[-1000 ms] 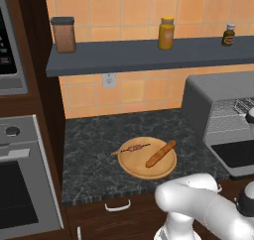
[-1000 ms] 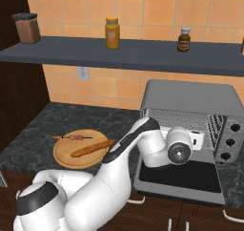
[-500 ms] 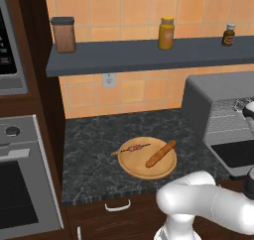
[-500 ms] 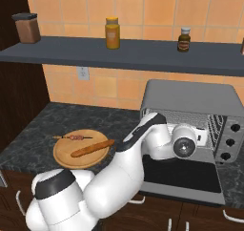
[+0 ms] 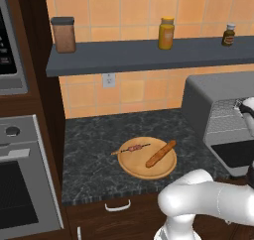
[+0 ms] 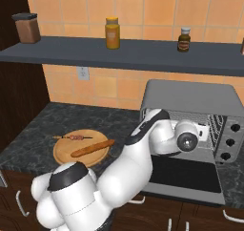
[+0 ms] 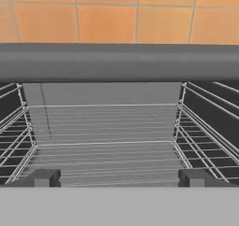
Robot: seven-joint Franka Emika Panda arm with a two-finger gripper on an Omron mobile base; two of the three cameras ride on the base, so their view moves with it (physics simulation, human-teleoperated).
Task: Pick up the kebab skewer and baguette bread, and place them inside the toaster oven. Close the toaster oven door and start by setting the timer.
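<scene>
Gripper (image 7: 119, 177) sits at the toaster oven (image 6: 190, 99) mouth, jaws wide apart, nothing between them; hand view looks straight in at the wire rack (image 7: 107, 145), bare. Toaster oven door (image 6: 183, 175) is dropped flat toward the near edge of the counter, dark glass up.

Both food items are not yet moved: kebab skewer (image 5: 133, 148) and baguette bread (image 5: 160, 153) lie on the round wooden board (image 5: 149, 170), well left of the oven on the dark stone counter (image 5: 94, 150). Skewer is on the far side of the board, baguette nearer and to the right, apart but close.

Risks from here, as I judge them:
- Arm has to swing left and down to the board. The open door sticks out under the forearm, so a low sweep could clip it or knock it partway up.
- Skewer is v. thin and lies flat on the board; wide jaws may pinch the meat chunks and tip it, or scrape the board and shove it.
- Baguette lies just beside the skewer, so a sloppy approach to one could nudge the other off the board.
- Baguette is long and set diagonal; an off-centre grip would let it droop and catch the oven's top lip or the side rails on insertion.
- Door can't shut if either item overhangs the front of the rack.
</scene>
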